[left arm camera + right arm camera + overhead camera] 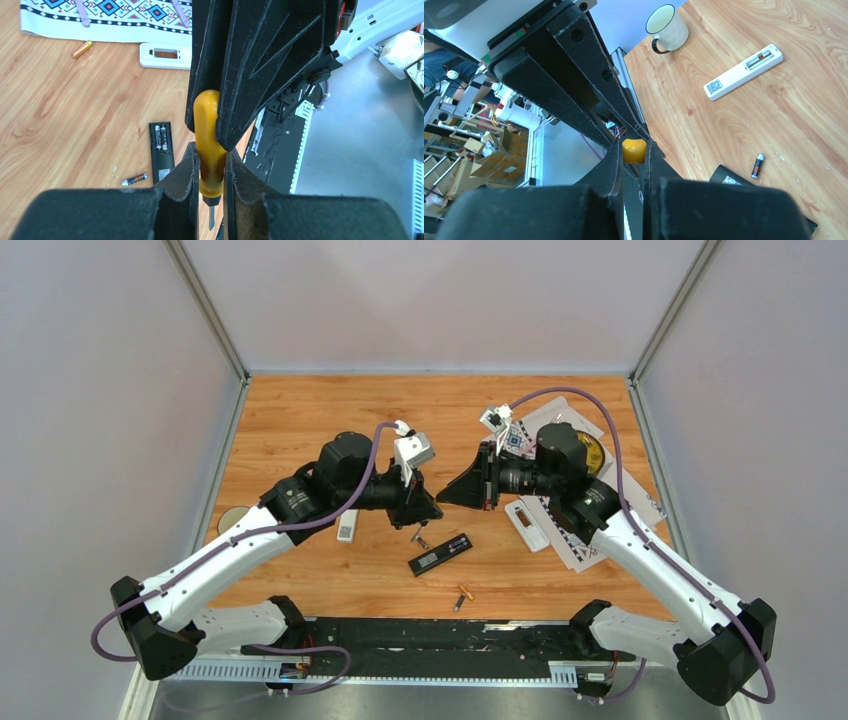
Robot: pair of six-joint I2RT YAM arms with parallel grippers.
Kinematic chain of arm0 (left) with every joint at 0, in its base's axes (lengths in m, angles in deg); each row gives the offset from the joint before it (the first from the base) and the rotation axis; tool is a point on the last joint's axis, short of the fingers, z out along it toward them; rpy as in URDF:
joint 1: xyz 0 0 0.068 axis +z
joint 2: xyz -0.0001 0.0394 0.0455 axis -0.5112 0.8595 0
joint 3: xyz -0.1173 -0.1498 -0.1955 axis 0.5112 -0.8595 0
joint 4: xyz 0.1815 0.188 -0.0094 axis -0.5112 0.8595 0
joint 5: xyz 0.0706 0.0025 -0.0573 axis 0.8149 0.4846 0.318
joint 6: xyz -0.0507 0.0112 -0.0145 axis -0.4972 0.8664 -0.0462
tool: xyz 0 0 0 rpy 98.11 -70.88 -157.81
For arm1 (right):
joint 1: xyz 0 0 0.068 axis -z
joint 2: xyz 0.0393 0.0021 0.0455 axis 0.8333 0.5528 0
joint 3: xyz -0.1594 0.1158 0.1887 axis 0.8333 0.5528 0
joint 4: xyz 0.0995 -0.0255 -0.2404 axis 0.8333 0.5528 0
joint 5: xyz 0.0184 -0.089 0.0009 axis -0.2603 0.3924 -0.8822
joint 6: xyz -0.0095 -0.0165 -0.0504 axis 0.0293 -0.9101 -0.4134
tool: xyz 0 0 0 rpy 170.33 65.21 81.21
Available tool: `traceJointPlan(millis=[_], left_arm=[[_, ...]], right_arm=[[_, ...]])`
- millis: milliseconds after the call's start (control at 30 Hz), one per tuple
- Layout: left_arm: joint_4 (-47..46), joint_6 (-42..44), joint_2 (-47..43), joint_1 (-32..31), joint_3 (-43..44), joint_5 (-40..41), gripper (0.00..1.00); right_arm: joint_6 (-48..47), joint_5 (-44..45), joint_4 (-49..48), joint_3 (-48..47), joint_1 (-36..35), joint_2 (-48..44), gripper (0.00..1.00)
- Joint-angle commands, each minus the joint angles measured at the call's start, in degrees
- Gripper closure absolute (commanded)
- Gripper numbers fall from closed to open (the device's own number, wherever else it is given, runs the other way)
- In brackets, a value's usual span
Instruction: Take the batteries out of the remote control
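A black remote point(440, 553) lies back up near the table's middle with its compartment open. In the left wrist view, the remote point(161, 145) still has batteries point(160, 137) inside. A dark grey battery point(134, 179) lies loose beside it and also shows in the right wrist view point(757, 165). An orange-gold battery and a dark one lie nearer the front edge. My left gripper point(211, 151) and right gripper point(633, 145) meet tip to tip above the table. Both are shut on a yellow-handled screwdriver point(207, 115), the left on its shaft end, the right on its butt point(634, 153).
A white remote point(527, 523) with an open compartment lies by a patterned mat point(580, 540) at the right, an orange-gold battery point(82, 49) beside it. Another white remote point(744, 71) and a white mug point(667, 27) stand at the left.
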Motion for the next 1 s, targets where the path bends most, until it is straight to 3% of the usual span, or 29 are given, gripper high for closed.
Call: traceJointPlan(millis=[0,33,100,133,167,267,500,633,967], left_arm=[[-0.1,1.8,-0.2,-0.1,2.9,-1.0,1.00],[0.1,1.9,-0.3,-0.1,2.8,0.3,0.96],[1.0,2.1,-1.1,-0.1,2.4,3.3,0.75],[1.0,2.3,-2.4,-0.1,1.9,5.6,0.61],[0.8,2.5,-3.2,-0.1,1.3,6.6,0.39],[0.5,2.8,-6.0,-0.1,-1.0,11.0,0.20],[4.2,2.7,-6.1,-0.1,-6.1,16.0,0.16],[4.8,1.7,-2.9,-0.1,-9.1,16.0,0.16],[-4.8,1.6,7.9,-0.3,-18.6,17.3,0.20]], right_arm=[[0.8,0.3,-2.9,-0.6,-0.3,0.9,1.00],[0.6,0.6,-2.4,-0.5,-0.3,0.8,1.00],[-0.4,2.4,-1.6,-0.4,-0.3,0.3,1.00],[-0.7,3.3,-0.5,-0.4,-0.3,0.3,1.00],[-1.2,4.3,0.0,-0.3,-0.2,0.2,1.00],[-1.9,7.6,2.1,0.1,0.0,0.3,1.00],[-2.9,12.5,3.5,2.3,4.5,1.5,1.00],[-2.8,11.8,3.0,5.0,11.4,2.1,1.00],[-2.4,8.6,2.1,10.0,21.3,6.3,1.00]])
